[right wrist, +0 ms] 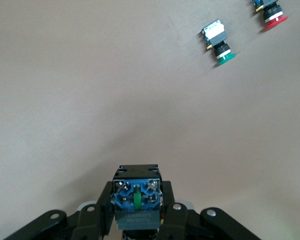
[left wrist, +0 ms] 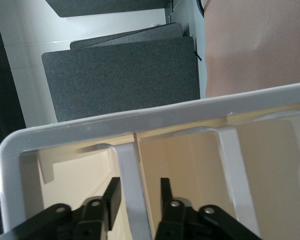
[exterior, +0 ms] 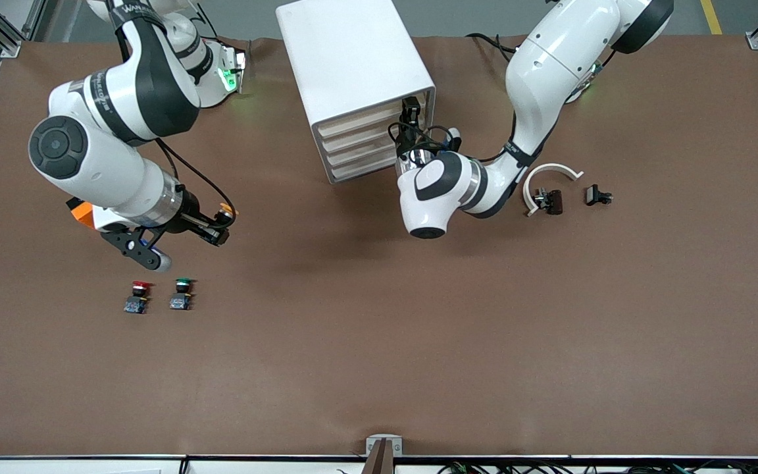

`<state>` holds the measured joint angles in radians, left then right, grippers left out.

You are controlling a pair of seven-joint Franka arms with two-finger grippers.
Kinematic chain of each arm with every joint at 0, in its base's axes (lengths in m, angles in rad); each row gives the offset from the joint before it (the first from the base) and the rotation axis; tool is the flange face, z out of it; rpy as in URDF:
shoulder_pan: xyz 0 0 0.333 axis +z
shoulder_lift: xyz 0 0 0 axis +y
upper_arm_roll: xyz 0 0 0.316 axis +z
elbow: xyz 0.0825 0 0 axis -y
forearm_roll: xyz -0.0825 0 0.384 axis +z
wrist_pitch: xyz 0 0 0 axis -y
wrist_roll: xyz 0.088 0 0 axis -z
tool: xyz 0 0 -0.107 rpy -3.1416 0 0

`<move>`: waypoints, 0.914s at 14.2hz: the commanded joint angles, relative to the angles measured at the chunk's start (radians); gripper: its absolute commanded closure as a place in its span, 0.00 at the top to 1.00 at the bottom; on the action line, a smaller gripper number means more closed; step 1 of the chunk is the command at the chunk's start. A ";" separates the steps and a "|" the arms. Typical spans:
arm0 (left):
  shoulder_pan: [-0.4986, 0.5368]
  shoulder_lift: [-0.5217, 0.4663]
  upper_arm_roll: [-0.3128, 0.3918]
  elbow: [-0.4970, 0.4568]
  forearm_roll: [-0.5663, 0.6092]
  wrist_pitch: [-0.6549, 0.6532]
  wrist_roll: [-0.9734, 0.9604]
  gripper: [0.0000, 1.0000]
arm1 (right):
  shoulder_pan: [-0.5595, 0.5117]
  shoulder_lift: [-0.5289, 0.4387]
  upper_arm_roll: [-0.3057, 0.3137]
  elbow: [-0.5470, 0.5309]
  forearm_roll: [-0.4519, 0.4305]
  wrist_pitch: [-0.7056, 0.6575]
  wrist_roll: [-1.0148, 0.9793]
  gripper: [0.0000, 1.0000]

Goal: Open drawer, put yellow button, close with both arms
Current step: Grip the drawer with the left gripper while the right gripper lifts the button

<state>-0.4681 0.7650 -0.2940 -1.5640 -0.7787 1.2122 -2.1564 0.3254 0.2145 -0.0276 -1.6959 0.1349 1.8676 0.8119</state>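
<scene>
Right gripper (exterior: 220,227), lifted above the desk (exterior: 379,342), has its fingers clenched on the yellow button (right wrist: 136,197), above the red and green buttons. Pick done. Drawer (exterior: 371,112) still closed. Left gripper (left wrist: 138,192) at the cabinet (exterior: 353,59), fingers straddling the drawer's handle (left wrist: 132,190), not yet tight. Opening, placing, closing remain.

Cream drawer (exterior: 371,129) fronts, brown table (exterior: 418,329), perhaps yellow-orange button (exterior: 225,212)

The left gripper (exterior: 410,125) is mostly hidden against the cabinet (exterior: 353,59) front by its own wrist. The yellow button's (right wrist: 136,197) cap is hidden in the right wrist view; only its blue base shows.
</scene>
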 commanded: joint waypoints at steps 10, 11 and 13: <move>0.026 0.002 0.004 0.002 -0.022 0.000 -0.005 0.09 | 0.023 -0.007 -0.011 -0.011 0.011 0.008 0.027 0.00; 0.032 0.002 0.006 0.002 -0.022 0.001 -0.002 0.09 | 0.027 -0.007 -0.011 -0.011 0.011 0.008 0.029 0.00; 0.037 0.002 0.006 0.005 -0.022 0.003 0.001 0.09 | 0.033 -0.007 -0.011 -0.010 0.011 0.010 0.050 0.00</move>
<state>-0.4519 0.7651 -0.2930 -1.5656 -0.7817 1.2114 -2.1796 0.3391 0.2167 -0.0279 -1.6964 0.1349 1.8683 0.8333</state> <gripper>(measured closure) 0.912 0.590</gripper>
